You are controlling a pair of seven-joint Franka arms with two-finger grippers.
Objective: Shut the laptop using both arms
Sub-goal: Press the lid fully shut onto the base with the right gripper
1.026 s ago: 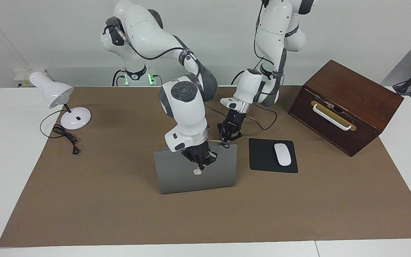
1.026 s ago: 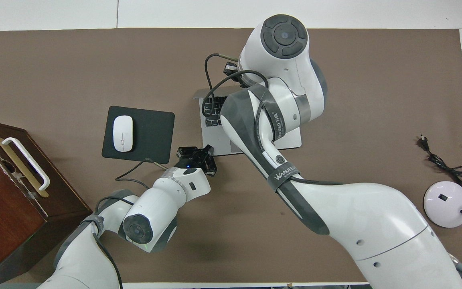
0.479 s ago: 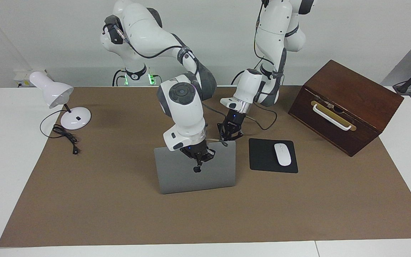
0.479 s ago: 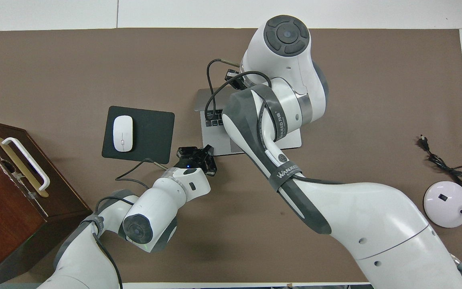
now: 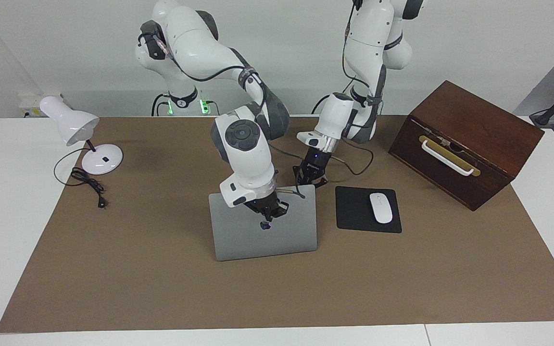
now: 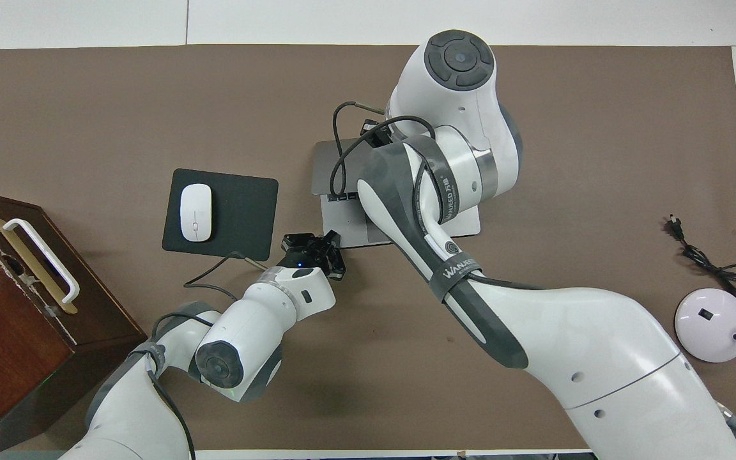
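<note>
A brown mat (image 5: 402,278) covers the white table. The laptop (image 5: 238,235) lies mid-mat, its lid tilted, about half open. The right gripper (image 5: 266,215) presses on the lid just above the logo; the left gripper (image 5: 309,179) sits at the base's near corner. Both grippers' fingers are closed. Next: gentle final downward push.

A brown mat (image 5: 402,278) is covering the white surface (image 5: 3,216) before a plain white wall (image 5: 282,48), with a white lamp (image 5: 72,126) standing unlit.
</note>
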